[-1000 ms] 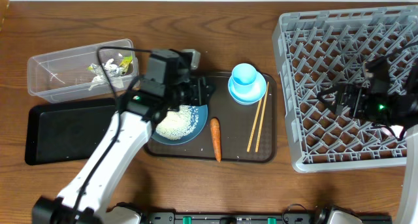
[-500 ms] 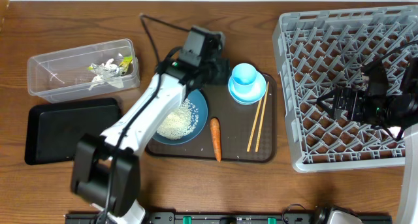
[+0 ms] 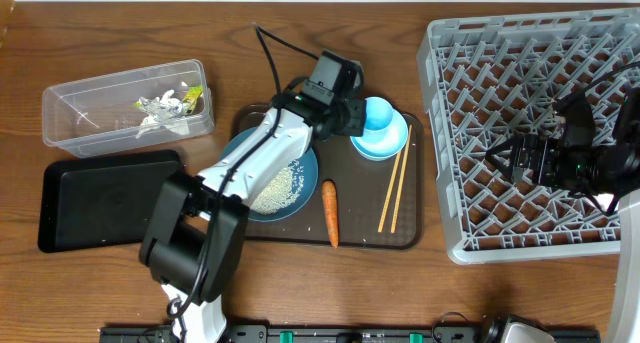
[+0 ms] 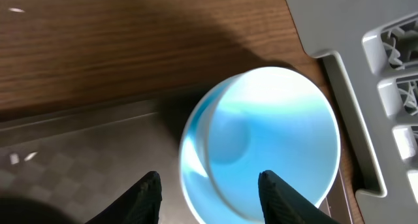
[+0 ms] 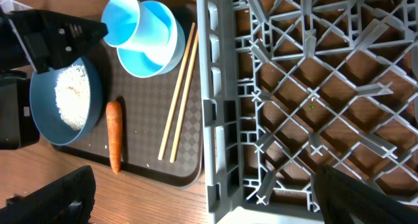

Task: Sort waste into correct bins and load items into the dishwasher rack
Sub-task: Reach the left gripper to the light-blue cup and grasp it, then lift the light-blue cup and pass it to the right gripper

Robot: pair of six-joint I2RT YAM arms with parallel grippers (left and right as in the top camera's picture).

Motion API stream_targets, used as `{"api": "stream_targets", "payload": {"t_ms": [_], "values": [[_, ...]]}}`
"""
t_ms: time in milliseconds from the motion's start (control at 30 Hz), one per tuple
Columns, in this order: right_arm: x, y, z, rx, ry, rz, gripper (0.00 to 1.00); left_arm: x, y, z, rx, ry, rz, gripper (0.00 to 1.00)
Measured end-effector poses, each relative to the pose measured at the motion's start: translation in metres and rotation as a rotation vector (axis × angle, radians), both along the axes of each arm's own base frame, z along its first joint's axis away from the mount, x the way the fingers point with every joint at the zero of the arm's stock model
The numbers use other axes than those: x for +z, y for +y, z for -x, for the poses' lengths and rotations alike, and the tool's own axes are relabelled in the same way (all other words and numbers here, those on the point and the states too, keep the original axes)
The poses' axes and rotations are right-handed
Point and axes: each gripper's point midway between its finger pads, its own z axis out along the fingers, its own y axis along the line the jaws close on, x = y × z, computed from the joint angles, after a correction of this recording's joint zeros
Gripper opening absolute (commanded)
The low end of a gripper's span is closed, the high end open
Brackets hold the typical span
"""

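Leftmost, the clear tub (image 3: 70,118) is holding the wrapper scraps (image 3: 163,105), with the black tray (image 3: 100,198) lying beside it on the surface (image 3: 300,13). Further right, the rice (image 3: 272,186) is sitting in the blue bowl (image 3: 300,163), next to the carrot (image 3: 329,211). The left end effector (image 3: 352,116) is hovering spread open and empty just beside the light-blue cup (image 3: 375,115). The right end effector (image 3: 502,155) is hanging wide open, gripping nothing, over the dishwasher rack (image 3: 470,73).
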Motion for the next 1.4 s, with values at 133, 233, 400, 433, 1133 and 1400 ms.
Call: {"api": "stream_targets", "payload": {"t_ms": [133,233,400,433,1133,1400], "values": [[0.000,0.000,0.000,0.000,0.000,0.000,0.99,-0.012,-0.008,0.004,-0.018,0.015,-0.009,0.41],[0.000,0.000,0.000,0.000,0.000,0.000,0.99,-0.023,-0.012,0.007,-0.028,0.034,-0.022,0.25],[0.000,0.000,0.000,0.000,0.000,0.000,0.99,-0.026,-0.016,0.009,-0.045,0.029,-0.024,0.13],[0.000,0.000,0.000,0.000,0.000,0.000,0.99,-0.026,-0.017,0.009,-0.047,0.028,-0.024,0.10],[0.008,0.010,-0.006,0.120,-0.089,-0.004,0.99,0.119,0.006,0.056,-0.138,0.203,0.485,0.06],[0.031,0.092,0.004,0.572,-0.339,-0.180,0.99,0.154,-0.002,0.083,-0.210,0.429,0.746,0.06]]}}
